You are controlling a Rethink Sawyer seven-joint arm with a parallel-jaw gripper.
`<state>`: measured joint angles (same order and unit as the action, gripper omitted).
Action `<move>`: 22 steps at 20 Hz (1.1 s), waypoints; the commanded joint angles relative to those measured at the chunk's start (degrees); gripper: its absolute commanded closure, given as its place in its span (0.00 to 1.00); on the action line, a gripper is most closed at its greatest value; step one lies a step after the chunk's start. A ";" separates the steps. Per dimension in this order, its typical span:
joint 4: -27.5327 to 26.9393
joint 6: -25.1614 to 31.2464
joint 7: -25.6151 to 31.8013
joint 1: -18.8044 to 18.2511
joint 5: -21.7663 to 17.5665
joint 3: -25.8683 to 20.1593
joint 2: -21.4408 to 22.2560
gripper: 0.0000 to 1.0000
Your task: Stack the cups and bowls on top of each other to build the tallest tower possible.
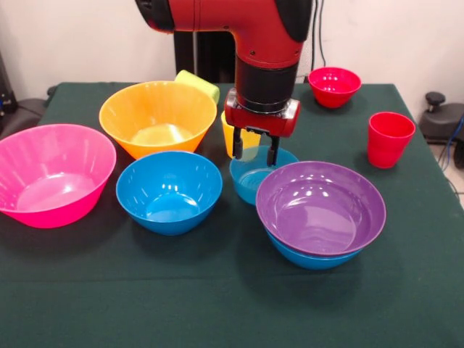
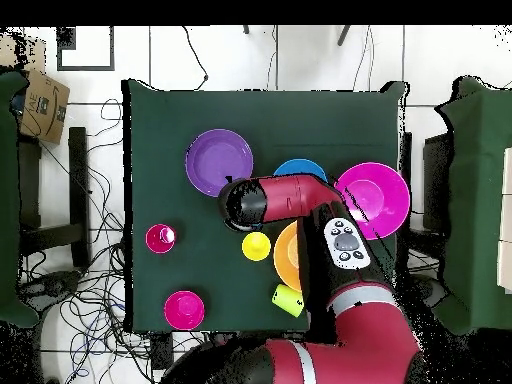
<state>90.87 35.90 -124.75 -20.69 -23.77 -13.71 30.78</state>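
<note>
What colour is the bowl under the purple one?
Blue; the front view shows its rim beneath the purple bowl.

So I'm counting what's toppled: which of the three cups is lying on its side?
The lime green cup, tipped over behind the orange bowl. The yellow cup and red cup both stand upright.

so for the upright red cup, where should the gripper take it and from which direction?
Probably by the rim, coming straight down. The red cup stands upright and open at the top, apart from the small red bowl and the purple bowl, so one finger can go inside the wall and one outside. Its tapered sides make a side pinch likelier to slip.
</note>
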 commanded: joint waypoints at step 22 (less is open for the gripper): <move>2.68 -1.88 3.23 -2.93 -4.23 -0.16 -4.78 0.00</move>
<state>91.18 35.90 -124.75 -23.82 -23.76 -13.57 30.25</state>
